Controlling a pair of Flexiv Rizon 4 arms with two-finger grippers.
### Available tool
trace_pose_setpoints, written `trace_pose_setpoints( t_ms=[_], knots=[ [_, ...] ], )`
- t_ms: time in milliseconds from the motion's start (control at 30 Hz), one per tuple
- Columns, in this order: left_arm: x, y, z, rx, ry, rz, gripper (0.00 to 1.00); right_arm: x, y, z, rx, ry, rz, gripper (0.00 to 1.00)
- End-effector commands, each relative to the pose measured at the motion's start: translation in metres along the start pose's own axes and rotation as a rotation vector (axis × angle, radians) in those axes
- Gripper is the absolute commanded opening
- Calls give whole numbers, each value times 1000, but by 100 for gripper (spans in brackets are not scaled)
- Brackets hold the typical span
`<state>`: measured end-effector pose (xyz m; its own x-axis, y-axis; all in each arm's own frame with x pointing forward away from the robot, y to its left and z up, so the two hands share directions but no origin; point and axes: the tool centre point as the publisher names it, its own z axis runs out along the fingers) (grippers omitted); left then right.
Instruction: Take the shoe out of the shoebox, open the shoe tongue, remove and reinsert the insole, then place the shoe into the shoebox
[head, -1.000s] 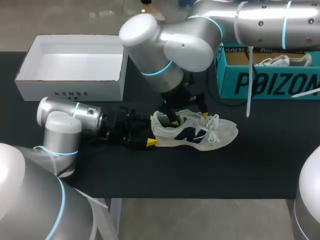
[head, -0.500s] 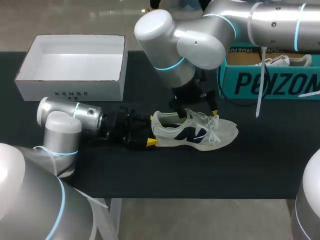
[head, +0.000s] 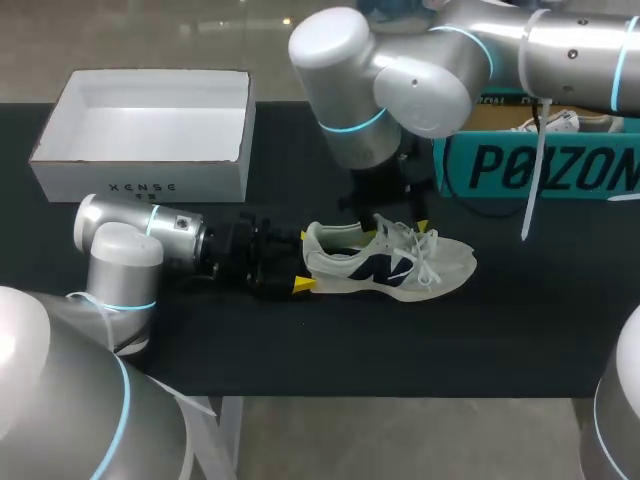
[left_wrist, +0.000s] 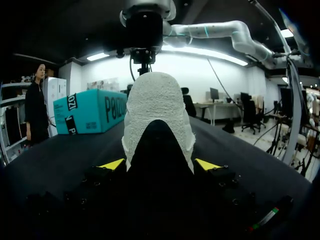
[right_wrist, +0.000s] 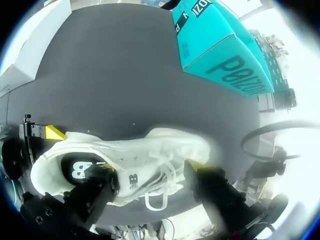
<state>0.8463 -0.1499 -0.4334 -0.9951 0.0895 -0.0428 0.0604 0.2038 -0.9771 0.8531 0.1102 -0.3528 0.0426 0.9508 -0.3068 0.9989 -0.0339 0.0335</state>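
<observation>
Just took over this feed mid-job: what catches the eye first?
A white mesh sneaker with navy logo lies on the black table, heel clamped in the left claw. The right claw hangs open over its laces; a teal cardboard shoebox stands behind, to the right.
</observation>
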Motion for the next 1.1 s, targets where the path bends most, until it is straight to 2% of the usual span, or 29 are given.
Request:
trace_pose_setpoints(
  t_ms=[33, 200, 333, 900, 933, 967, 1000, 1033, 1067, 1100],
  knots=[
    [0, 2, 2, -2, 0, 0, 0, -2, -1, 0, 2, 14, -7, 37],
    [0, 2, 2, -2, 0, 0, 0, -8, -1, -1, 11, 29, -2, 23],
    [0, 2, 2, -2, 0, 0, 0, -16, -2, -2, 17, 55, 16, 0],
    [0, 2, 2, -2, 0, 0, 0, -59, -2, -6, 20, 130, 98, 0],
    [0, 2, 2, -2, 0, 0, 0, -59, -2, -6, 19, 133, 99, 0],
    [0, 2, 2, -2, 0, 0, 0, -58, -3, -7, 18, 142, 94, 13],
    [0, 2, 2, -2, 0, 0, 0, -57, -4, -9, 15, 143, 91, 21],
    [0, 2, 2, -2, 0, 0, 0, -55, -5, -10, 10, 147, 83, 25],
    [0, 2, 2, -2, 0, 0, 0, -51, -7, -12, 9, 150, 78, 36],
    [0, 2, 2, -2, 0, 0, 0, -48, -8, -14, 5, 152, 73, 38]
  ],
)
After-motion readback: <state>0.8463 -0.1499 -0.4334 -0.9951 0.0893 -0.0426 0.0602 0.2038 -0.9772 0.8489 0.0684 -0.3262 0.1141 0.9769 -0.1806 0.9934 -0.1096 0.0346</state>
